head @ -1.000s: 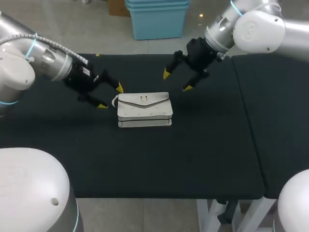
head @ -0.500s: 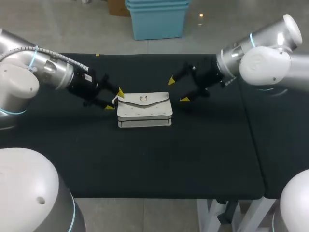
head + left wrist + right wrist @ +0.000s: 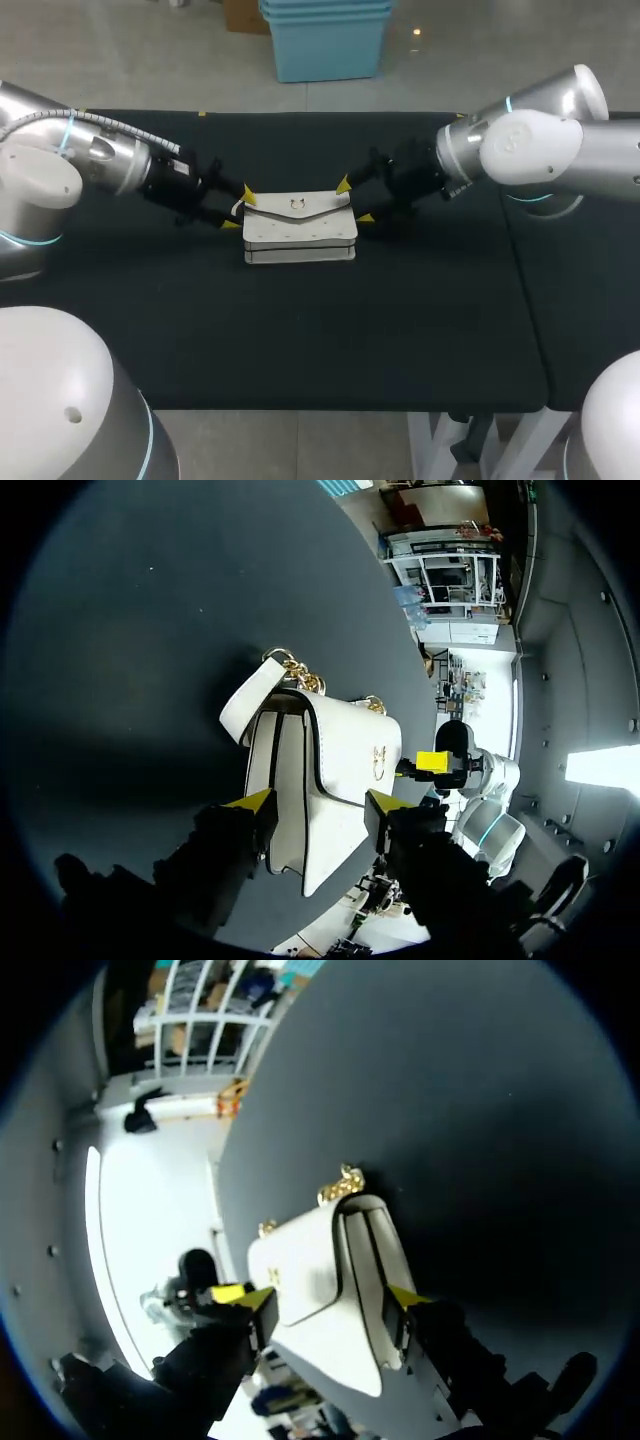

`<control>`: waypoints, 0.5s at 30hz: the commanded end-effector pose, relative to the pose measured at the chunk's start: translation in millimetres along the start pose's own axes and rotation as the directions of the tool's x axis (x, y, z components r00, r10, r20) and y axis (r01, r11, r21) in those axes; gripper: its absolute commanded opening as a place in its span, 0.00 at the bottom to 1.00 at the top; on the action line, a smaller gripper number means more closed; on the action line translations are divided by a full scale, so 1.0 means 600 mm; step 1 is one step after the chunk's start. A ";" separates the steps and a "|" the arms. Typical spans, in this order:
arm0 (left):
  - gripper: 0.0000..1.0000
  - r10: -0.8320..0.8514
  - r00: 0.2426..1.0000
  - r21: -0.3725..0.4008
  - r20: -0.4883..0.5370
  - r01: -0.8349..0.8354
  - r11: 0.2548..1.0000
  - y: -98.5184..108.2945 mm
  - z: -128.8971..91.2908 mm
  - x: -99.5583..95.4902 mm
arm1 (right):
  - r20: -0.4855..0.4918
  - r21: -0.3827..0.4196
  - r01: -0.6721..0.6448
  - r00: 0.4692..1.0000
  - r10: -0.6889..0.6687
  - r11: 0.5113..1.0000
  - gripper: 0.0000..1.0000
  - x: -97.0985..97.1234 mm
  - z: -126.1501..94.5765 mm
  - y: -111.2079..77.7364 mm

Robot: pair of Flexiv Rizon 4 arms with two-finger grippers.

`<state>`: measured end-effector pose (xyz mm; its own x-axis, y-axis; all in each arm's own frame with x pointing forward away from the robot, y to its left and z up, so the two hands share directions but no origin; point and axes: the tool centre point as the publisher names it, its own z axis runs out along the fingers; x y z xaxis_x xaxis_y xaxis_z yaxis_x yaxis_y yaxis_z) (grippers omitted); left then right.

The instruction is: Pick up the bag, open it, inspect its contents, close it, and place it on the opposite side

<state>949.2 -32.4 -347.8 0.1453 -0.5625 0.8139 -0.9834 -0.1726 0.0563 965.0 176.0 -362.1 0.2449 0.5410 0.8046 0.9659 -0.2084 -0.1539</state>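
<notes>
A white flap bag (image 3: 299, 229) with a gold clasp lies flat in the middle of the black table (image 3: 300, 330). My left gripper (image 3: 238, 208) is at the bag's left end, open, its yellow tips straddling the strap tab and gold chain there. In the left wrist view the bag (image 3: 320, 770) reaches in between the fingers of the left gripper (image 3: 316, 803). My right gripper (image 3: 354, 201) is at the bag's back right corner, open, one tip over the bag and one beside it. The right wrist view shows the bag (image 3: 320, 1270) between the fingers of the right gripper (image 3: 328, 1297).
The black table extends well out on every side of the bag. A seam (image 3: 510, 250) splits off the table's right section. Nothing else stands on the table.
Both arms have dropped and moved inward to the bag's two ends. Both grippers' fingers have narrowed around the bag. The bag has not moved.
</notes>
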 end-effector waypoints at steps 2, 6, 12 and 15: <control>0.48 0.006 1.000 0.002 -0.017 -0.006 1.000 -0.004 0.016 -0.006 | -0.038 0.068 0.007 0.999 -0.005 0.998 0.59 -0.005 0.019 0.012; 0.47 0.002 1.000 0.018 -0.015 -0.002 1.000 -0.009 0.021 -0.008 | -0.084 0.107 0.030 0.996 -0.021 0.994 0.55 0.000 0.026 0.011; 0.48 -0.002 1.000 0.040 -0.021 0.002 0.999 -0.023 0.027 -0.010 | -0.110 0.160 0.068 0.993 -0.051 0.985 0.58 0.011 0.033 0.007; 0.46 -0.005 1.000 0.041 -0.028 0.006 0.999 -0.029 0.033 -0.010 | -0.117 0.176 0.080 0.991 -0.059 0.981 0.57 0.011 0.037 0.004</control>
<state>963.7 -39.2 -359.1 0.1486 -0.5462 0.8243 -0.9769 -0.2105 0.0366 965.2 196.5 -365.1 0.1759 0.4641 0.8681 0.9844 -0.0883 -0.1523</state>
